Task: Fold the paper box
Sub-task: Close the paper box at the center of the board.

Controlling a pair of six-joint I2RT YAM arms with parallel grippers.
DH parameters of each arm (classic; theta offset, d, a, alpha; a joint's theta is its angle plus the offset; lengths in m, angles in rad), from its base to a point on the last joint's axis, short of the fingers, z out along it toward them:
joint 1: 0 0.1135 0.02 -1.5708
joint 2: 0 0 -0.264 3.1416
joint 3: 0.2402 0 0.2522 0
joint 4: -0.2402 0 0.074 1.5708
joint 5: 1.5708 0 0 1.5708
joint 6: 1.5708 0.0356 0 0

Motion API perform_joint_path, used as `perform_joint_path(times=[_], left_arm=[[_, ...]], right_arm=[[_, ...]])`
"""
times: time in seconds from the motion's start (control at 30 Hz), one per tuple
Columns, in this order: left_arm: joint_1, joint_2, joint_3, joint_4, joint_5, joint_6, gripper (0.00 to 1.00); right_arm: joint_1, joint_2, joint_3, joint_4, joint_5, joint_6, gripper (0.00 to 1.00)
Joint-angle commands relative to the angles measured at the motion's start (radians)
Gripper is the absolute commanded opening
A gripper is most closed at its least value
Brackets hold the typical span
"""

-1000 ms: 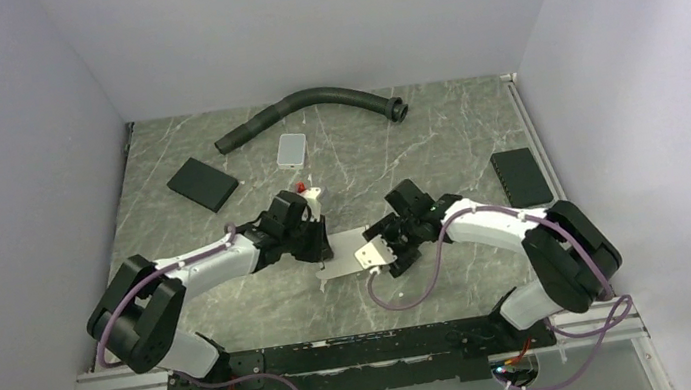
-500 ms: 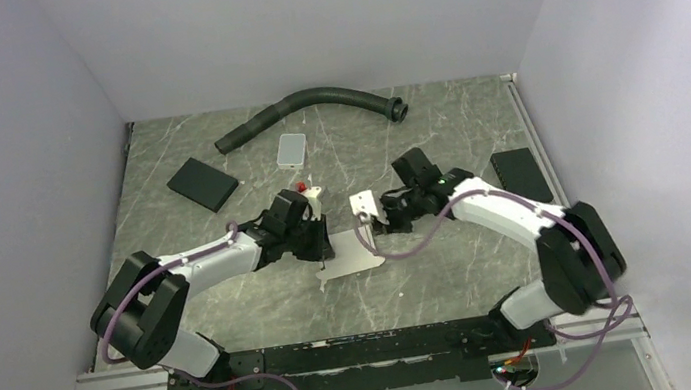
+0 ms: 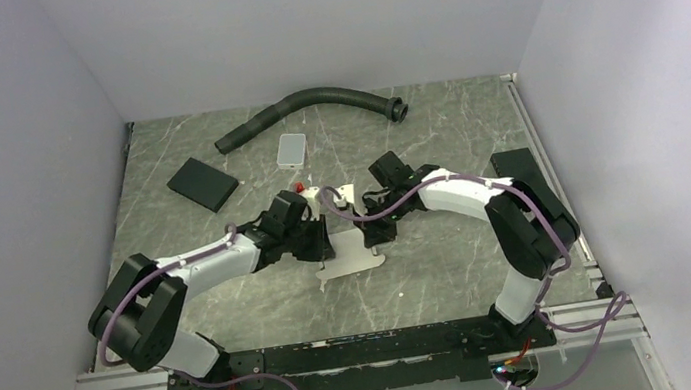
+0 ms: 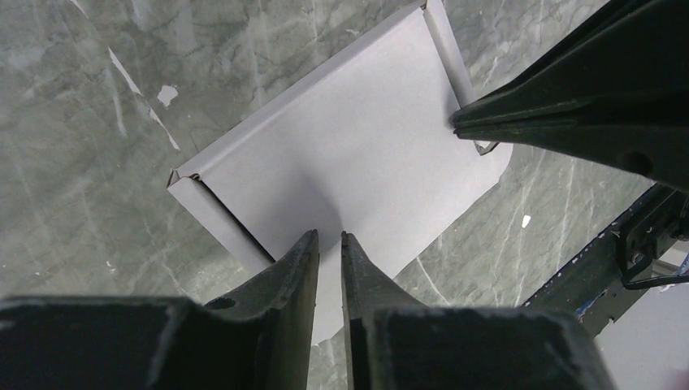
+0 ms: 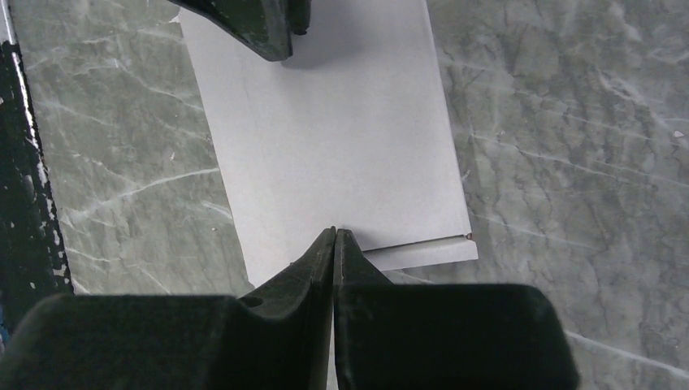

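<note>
The paper box (image 3: 352, 260) lies flat on the table as a white creased sheet (image 4: 357, 154) with narrow folded strips along three edges. My left gripper (image 4: 329, 236) rests its tips on the sheet's near-left part; a narrow slit shows between its fingers, with nothing in it. My right gripper (image 5: 335, 231) is shut, its tips together and touching the sheet (image 5: 325, 138) beside a folded edge strip. In the top view the two grippers face each other over the sheet, the left gripper (image 3: 317, 242) to its left and the right gripper (image 3: 374, 232) at its back right.
A black corrugated hose (image 3: 309, 101) curves along the back. A light grey tile (image 3: 292, 149) and a black pad (image 3: 203, 183) lie back left. Another black pad (image 3: 519, 167) lies at the right, partly behind my right arm. Walls stand close on three sides.
My right gripper closed, left the sheet's right end, swung back and leftward, and came down on the sheet opposite the left gripper. The left gripper stayed put.
</note>
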Motion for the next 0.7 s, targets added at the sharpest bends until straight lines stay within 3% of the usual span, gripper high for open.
perform_joint_path(times=[0.0, 0.1, 0.3, 0.37, 0.47, 0.67], left_arm=[[0.0, -0.082, -0.031, 0.034, -0.027, -0.033, 0.23], [0.019, -0.184, -0.088, 0.092, -0.046, -0.076, 0.33], [0.103, -0.381, -0.247, 0.18, -0.056, -0.163, 0.7], [0.152, -0.406, -0.302, 0.22, -0.012, -0.203, 0.78], [0.194, -0.386, -0.361, 0.307, 0.042, -0.257, 0.8], [0.201, -0.241, -0.357, 0.403, 0.078, -0.299, 0.77]], right_arm=[[0.011, 0.025, 0.039, 0.011, 0.062, 0.022, 0.07], [0.013, 0.036, 0.041, 0.008, 0.09, 0.018, 0.06], [0.014, 0.038, 0.041, 0.004, 0.096, 0.011, 0.06], [0.014, 0.034, 0.043, 0.003, 0.095, 0.012, 0.06], [0.013, 0.019, 0.049, -0.006, 0.068, 0.021, 0.07], [0.006, -0.025, 0.086, -0.037, -0.082, 0.085, 0.18]])
